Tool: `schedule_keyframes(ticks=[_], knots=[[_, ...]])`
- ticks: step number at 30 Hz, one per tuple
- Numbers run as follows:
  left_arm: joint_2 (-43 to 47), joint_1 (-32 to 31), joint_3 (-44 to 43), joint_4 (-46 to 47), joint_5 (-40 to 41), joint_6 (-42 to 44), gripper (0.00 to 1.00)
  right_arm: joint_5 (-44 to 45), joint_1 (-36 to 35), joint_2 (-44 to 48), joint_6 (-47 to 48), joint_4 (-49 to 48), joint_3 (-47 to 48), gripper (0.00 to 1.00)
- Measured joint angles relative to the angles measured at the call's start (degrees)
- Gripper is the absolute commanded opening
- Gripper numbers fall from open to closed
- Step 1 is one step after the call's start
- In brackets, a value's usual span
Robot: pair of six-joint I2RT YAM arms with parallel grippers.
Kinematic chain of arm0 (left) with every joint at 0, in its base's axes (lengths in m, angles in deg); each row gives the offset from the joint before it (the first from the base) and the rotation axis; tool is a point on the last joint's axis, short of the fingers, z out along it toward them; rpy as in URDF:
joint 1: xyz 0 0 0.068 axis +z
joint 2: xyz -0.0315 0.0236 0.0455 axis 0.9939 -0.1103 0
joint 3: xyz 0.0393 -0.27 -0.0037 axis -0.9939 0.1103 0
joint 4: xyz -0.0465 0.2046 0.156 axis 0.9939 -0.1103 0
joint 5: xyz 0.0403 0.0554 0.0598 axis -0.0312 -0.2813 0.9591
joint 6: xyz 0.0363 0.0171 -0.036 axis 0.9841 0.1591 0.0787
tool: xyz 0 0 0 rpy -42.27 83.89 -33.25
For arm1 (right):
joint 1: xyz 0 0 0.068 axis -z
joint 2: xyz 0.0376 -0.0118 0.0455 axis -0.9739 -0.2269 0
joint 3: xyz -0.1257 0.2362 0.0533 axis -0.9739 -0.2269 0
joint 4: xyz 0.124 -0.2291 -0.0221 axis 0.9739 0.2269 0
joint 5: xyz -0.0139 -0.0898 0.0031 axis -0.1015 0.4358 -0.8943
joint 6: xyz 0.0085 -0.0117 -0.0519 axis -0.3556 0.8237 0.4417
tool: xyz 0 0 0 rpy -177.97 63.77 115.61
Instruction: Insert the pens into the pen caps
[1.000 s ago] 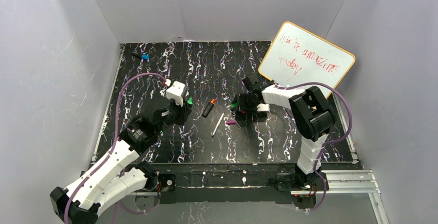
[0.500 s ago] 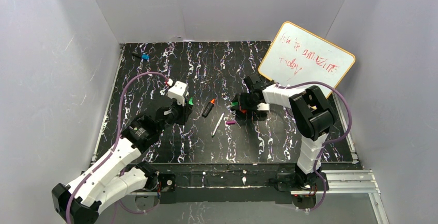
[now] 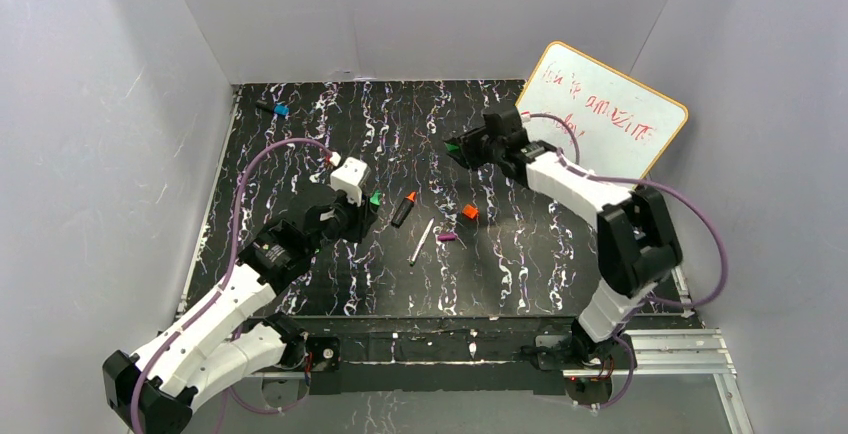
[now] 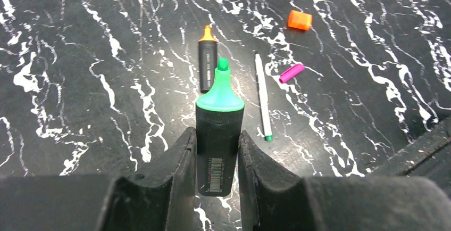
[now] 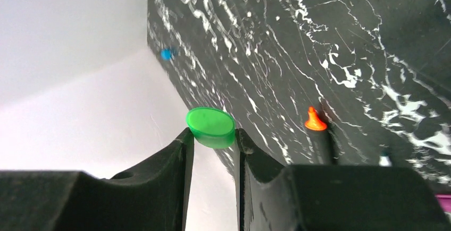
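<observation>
Pinching a green cap (image 5: 210,126), the right gripper (image 5: 213,138) hangs near the bench's (image 3: 500,274) far edge. The left gripper (image 4: 217,136) clamps the green-tipped marker (image 4: 219,100).

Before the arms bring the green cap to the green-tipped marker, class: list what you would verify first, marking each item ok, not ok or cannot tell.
1. The left gripper is shut on the green-tipped marker: ok.
2. The marker's tip is bare and sticks out past the gripper: ok.
3. The right gripper is shut on the green cap: ok.
4. The cap's open end is turned toward the tip: cannot tell.
5. Cap and tip are lined up: not ok, the two grippers are far apart in the top view.
</observation>
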State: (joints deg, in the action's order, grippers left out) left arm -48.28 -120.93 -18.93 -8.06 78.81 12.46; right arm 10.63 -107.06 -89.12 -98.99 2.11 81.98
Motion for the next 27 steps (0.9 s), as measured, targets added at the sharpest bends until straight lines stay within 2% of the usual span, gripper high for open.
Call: schedule_keyframes(ticks=[3, 7, 13, 18, 27], knots=[[0.0, 0.0, 0.0, 1.0, -2.7, 0.1, 0.0, -0.5, 0.0, 7.1, 10.1, -9.2, -9.0, 0.01], [-0.3, 0.0, 0.0, 2.8, -8.2, 0.6, 0.0, -7.3, 0.1, 15.3, 24.1, -24.1, -18.0, 0.01], [-3.8, 0.0, 0.0, 7.0, -20.0, 2.0, 0.0, -22.1, -0.4, 19.2, 36.8, -41.2, -19.1, 0.01], [-7.3, 0.0, -0.2, 8.3, -23.0, 3.3, 0.0, -27.3, -2.9, 20.2, 43.2, -42.6, -18.2, 0.01], [-5.1, 0.0, -1.2, 13.4, -17.2, 3.2, 0.0, -27.0, -8.1, 23.5, 51.2, -35.5, -16.4, 0.01]])
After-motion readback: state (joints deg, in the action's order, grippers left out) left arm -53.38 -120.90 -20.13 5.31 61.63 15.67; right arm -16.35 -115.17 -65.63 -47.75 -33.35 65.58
